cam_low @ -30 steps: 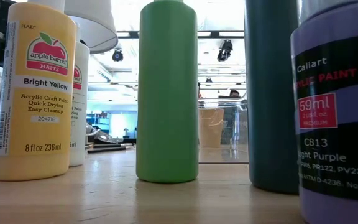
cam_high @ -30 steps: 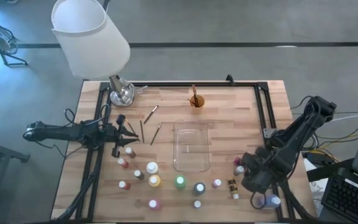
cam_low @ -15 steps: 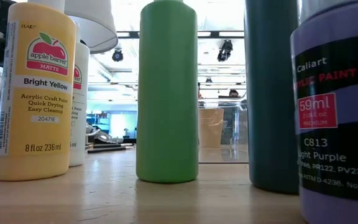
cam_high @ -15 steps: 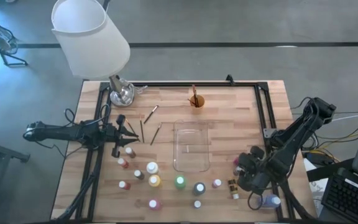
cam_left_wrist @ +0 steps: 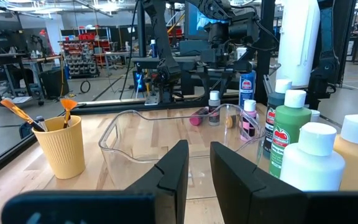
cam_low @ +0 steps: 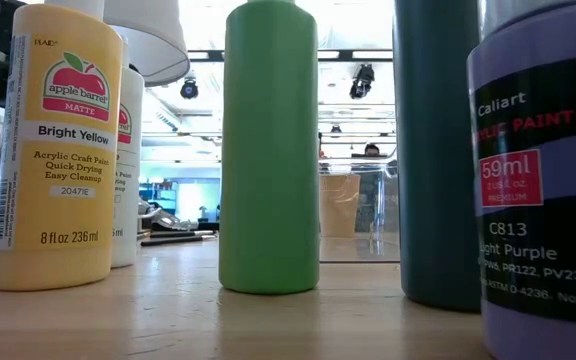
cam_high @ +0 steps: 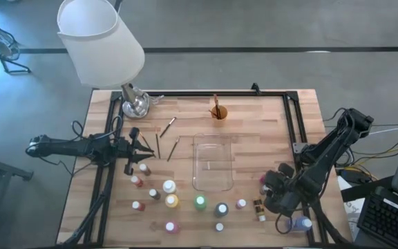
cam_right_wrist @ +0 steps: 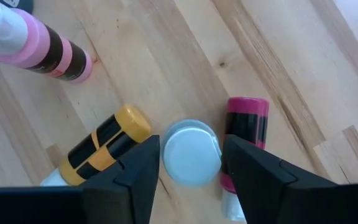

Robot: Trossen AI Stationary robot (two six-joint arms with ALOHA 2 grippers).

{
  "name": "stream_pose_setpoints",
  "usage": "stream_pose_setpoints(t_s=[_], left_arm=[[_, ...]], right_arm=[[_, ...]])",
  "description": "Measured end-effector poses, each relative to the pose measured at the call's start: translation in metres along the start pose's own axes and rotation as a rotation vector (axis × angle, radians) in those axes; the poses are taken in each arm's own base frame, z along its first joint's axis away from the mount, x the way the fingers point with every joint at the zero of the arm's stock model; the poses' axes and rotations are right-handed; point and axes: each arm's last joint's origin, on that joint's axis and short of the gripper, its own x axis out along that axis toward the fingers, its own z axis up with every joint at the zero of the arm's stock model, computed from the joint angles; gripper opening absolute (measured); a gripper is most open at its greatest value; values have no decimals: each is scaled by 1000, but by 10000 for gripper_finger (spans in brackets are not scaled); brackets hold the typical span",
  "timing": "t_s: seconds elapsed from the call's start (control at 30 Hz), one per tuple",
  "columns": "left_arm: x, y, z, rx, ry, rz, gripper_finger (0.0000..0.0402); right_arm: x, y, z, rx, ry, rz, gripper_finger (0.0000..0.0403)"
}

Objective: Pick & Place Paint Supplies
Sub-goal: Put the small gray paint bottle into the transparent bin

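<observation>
Around the right pincer [cam_right_wrist: 190, 163], a lying yellow-and-black bottle [cam_right_wrist: 107, 144] crowds one finger and a lying magenta bottle [cam_right_wrist: 246, 134] the other, with bare table [cam_right_wrist: 185, 56] ahead.

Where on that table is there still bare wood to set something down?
Bare wood lies between the orange cup and the table's right rail, above the right gripper. The clear tray is empty too. The front, around the green bottle, is crowded with bottles.

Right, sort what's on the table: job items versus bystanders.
Job items: paint bottles, loose brushes, white-capped bottle between the right gripper fingers, clear tray, orange cup.
Bystanders: lamp, idle left gripper.
</observation>
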Motion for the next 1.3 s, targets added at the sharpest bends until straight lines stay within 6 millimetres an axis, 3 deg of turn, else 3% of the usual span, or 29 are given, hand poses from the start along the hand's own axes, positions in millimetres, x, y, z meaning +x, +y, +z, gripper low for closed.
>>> stream_pose_setpoints(t_s=[0.3,0.53,0.83,1.3], left_arm=[[0,0,0,0,0,0,74],[0,0,0,0,0,0,74],[0,0,0,0,0,0,74],[0,0,0,0,0,0,74]], right_arm=[[0,0,0,-9,-1,0,155],[3,-2,-1,-10,-4,-5,114],[3,-1,1,-47,-10,2,113],[-20,-12,56,-211,-146,6,113]])
